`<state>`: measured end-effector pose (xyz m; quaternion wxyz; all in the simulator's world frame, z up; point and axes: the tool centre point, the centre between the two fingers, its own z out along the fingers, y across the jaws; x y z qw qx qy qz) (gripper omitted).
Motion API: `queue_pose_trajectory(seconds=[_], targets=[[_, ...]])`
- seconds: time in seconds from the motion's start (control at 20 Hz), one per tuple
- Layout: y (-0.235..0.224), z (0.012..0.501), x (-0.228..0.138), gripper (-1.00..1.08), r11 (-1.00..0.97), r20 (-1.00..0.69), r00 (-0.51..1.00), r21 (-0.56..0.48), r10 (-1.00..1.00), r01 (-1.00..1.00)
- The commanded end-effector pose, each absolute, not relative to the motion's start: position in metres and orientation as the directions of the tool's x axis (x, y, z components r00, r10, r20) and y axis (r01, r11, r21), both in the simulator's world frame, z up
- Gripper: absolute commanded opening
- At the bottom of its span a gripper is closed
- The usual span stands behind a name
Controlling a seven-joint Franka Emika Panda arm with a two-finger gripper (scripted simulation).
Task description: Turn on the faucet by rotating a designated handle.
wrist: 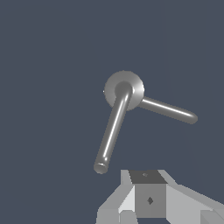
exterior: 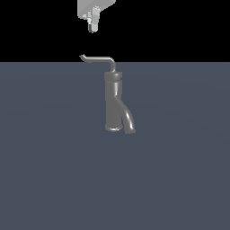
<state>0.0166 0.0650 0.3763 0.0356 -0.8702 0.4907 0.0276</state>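
Grey floor (exterior: 54, 170) bare around faucet (exterior: 113, 101); fingers (exterior: 92, 28) hang above handle (exterior: 96, 59), seemingly together, empty.

One faucet (exterior: 113, 101), standing on one flat grey-blue floor (exterior: 49, 170). On it: one upright cylindrical body, one darker collar, one thick curved spout (exterior: 129, 120), one thin L-shaped handle (exterior: 99, 59) with a single upturned tip. One gripper (exterior: 92, 28) overhead; finger count not clear. From the wrist view, two rods leave the faucet top: handle (wrist: 113, 131) and spout (wrist: 168, 110).
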Motion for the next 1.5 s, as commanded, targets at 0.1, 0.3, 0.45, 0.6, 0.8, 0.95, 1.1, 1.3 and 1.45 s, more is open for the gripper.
queue_pose_trajectory(seconds=[0.1,0.3,0.45,0.6,0.8,0.95,1.1,1.3,1.45], targets=[[0.078,0.352,0.039,-1.00,-0.421,-0.064,0.421,-0.017,-0.905,-0.907],[0.088,0.333,0.055,-1.00,-0.348,-0.044,0.348,-0.006,-0.937,-0.938],[0.094,0.321,0.065,-1.00,-0.304,-0.029,0.304,-0.002,-0.952,-0.953],[0.099,0.312,0.071,-1.00,-0.270,-0.017,0.269,-0.001,-0.963,-0.963],[0.103,0.304,0.077,-1.00,-0.239,-0.005,0.239,0.000,-0.971,-0.971],[0.105,0.301,0.079,-1.00,-0.228,-0.001,0.228,0.000,-0.974,-0.974],[0.105,0.300,0.080,-1.00,-0.226,0.000,0.226,0.000,-0.974,-0.974],[0.105,0.300,0.077,-1.00,-0.227,0.000,0.227,0.000,-0.974,-0.974],[0.104,0.300,0.070,-1.00,-0.227,0.000,0.227,0.000,-0.974,-0.974]])
